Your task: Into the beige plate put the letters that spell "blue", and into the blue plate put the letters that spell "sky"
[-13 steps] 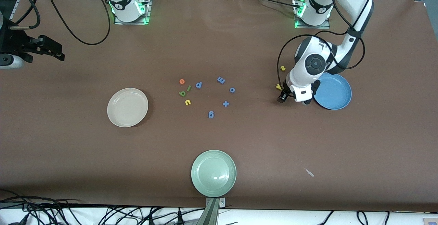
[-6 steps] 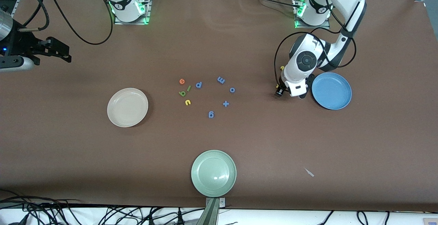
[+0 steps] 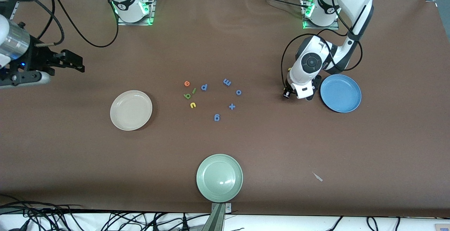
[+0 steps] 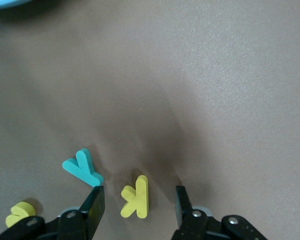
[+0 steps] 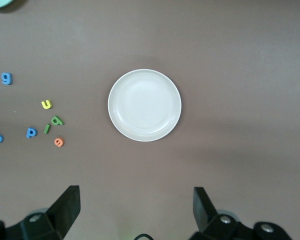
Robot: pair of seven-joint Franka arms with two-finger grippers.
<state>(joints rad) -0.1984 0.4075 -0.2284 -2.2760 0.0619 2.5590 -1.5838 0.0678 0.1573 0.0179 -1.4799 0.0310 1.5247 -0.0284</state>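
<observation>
Left hand: low over the worktop beside the blue plate, fingers apart, straddling the yellow k without touching it.
Yellow k: flat on the worktop between the fingers.
Teal y: flat, just beside the k, its tail by one fingertip.
Yellow s: flat, near the y, partly hidden by the hand.
Blue plate: toward the left arm's end, empty.
Right hand: fingers wide apart, empty, up over the right arm's end.
Beige plate: empty.
Letters b, l, u, e: cluster at 3 o'clock of the beige plate; green b, thin l, yellow u, orange e.
Worktop: brown, matte.
</observation>
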